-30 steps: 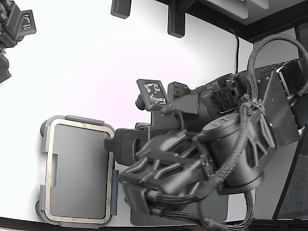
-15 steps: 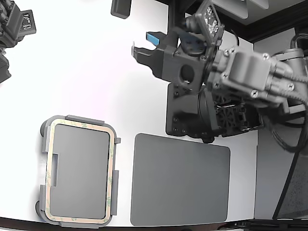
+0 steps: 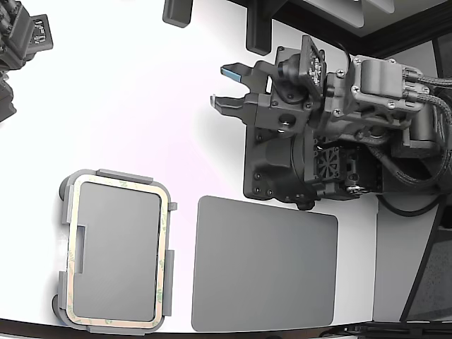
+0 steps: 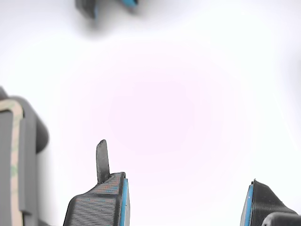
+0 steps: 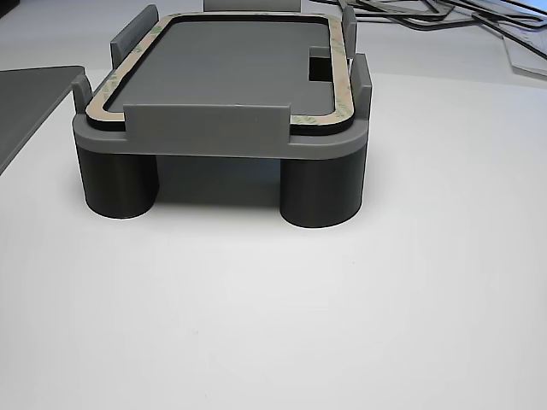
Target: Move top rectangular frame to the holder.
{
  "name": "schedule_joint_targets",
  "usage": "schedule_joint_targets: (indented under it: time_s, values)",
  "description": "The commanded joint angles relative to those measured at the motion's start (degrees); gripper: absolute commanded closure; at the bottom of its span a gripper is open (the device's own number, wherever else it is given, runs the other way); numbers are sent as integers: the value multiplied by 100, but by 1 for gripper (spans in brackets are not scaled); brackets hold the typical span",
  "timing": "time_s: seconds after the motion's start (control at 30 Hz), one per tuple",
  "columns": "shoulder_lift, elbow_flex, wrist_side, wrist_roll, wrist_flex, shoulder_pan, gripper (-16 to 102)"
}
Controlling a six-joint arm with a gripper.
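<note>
The cream rectangular frame (image 3: pixel 164 233) lies flat on the light grey holder (image 3: pixel 120 174) at the exterior view's lower left, inside its raised tabs. The other view shows the frame (image 5: pixel 339 68) seated on the holder (image 5: pixel 222 141), which stands on short round legs. My gripper (image 3: pixel 224 86) is open and empty, well above and to the right of the holder in the exterior view, over bare white table. In the wrist view the gripper (image 4: pixel 186 202) has its blue-padded fingers (image 4: pixel 101 202) spread apart, with the holder (image 4: pixel 34 141) and the frame (image 4: pixel 15 150) off to one side.
A flat dark grey mat (image 3: pixel 265 265) lies right of the holder in the exterior view, also in the other view (image 5: pixel 26 94). Black fixtures (image 3: pixel 258 32) stand at the table's back edge. Another dark device (image 3: pixel 21 42) sits at the top left. The table's front edge runs just below the holder.
The arm has swung away from over the holder and mat towards the table's back, uncovering the mat. The gripper is open. The frame has stayed on the holder.
</note>
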Motion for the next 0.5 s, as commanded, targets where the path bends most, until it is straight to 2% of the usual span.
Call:
schedule_joint_targets:
  time_s: [0.0,0.17,0.23,0.47]
  values:
    - [580,396,-62,-70,9,-105,-14]
    - [633,483,70,35,35,-88,-14]
    - [633,483,-97,-79,26,-88,-14]
    - [633,483,-105,-97,26,-88,-14]
